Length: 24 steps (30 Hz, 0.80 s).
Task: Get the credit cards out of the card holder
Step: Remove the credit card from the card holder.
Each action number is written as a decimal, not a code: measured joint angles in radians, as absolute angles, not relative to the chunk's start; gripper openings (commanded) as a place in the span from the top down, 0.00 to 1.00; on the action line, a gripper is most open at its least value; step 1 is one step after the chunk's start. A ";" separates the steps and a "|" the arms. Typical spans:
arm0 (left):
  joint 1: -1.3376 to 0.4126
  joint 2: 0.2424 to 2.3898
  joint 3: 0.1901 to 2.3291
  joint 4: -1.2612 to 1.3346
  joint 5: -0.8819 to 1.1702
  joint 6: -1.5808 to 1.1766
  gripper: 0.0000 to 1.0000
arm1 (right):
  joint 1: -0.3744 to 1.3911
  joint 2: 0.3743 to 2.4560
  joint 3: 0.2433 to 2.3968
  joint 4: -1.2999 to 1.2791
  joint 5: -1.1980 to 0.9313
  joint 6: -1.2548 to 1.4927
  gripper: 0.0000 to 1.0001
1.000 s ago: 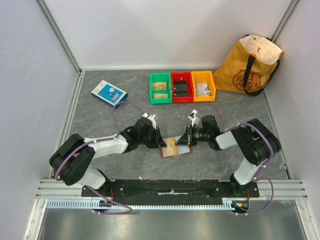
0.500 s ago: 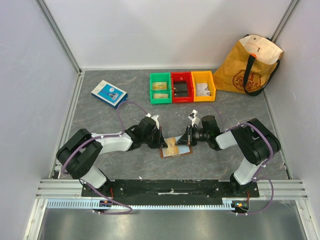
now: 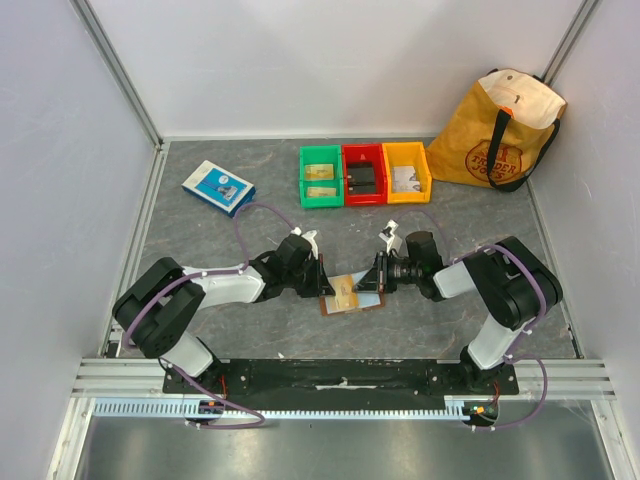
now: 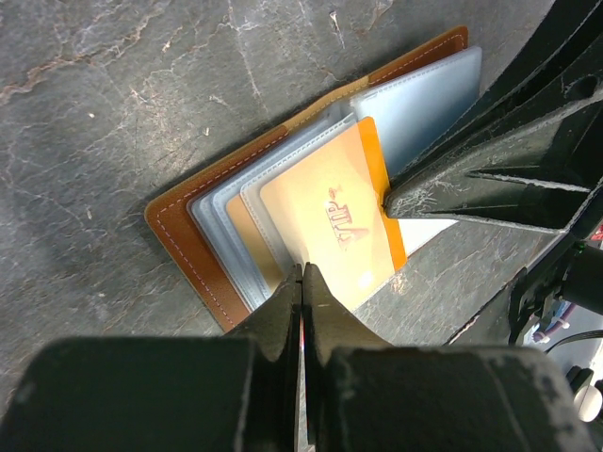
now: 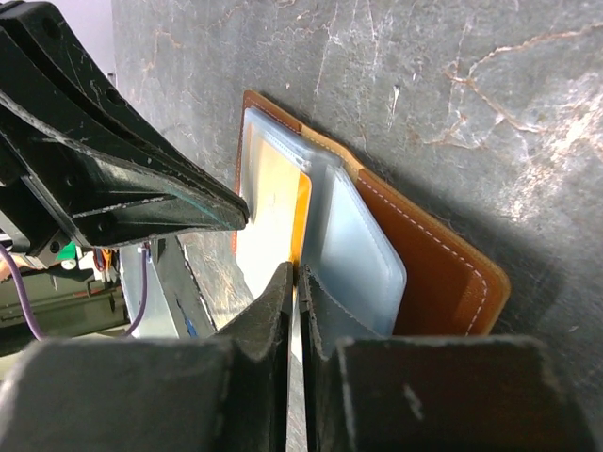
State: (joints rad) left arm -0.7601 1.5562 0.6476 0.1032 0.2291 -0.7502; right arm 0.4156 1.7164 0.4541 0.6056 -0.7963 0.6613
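At centre | left end effector shut at credit card's near edge | right end effector at credit card's orange edge

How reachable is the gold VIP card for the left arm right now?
Likely yes. The left fingers sit at the near edge of the VIP card with nothing between. They look shut, though, and the right fingers sit against another edge, so gripping needs opening first.

Left pincer and right pincer both clamped tight.
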 measured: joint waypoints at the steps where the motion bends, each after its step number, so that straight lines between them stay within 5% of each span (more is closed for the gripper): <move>1: -0.760 1.556 0.648 0.103 0.229 -0.750 0.98 | 0.415 1.716 0.452 0.606 -0.799 0.661 0.94; 7: -0.760 1.556 0.648 0.102 0.229 -0.750 0.98 | 0.415 1.722 0.450 0.607 -0.814 0.661 0.80; 12: -0.760 1.556 0.648 0.103 0.229 -0.750 0.98 | 0.414 1.742 0.450 0.624 -0.830 0.671 0.77; 18: -0.760 1.556 0.648 0.103 0.229 -0.750 0.98 | 0.414 1.766 0.450 0.649 -0.841 0.686 1.00; 24: -0.760 1.556 0.648 0.103 0.229 -0.750 0.98 | 0.397 1.761 0.447 0.649 -0.855 0.690 1.00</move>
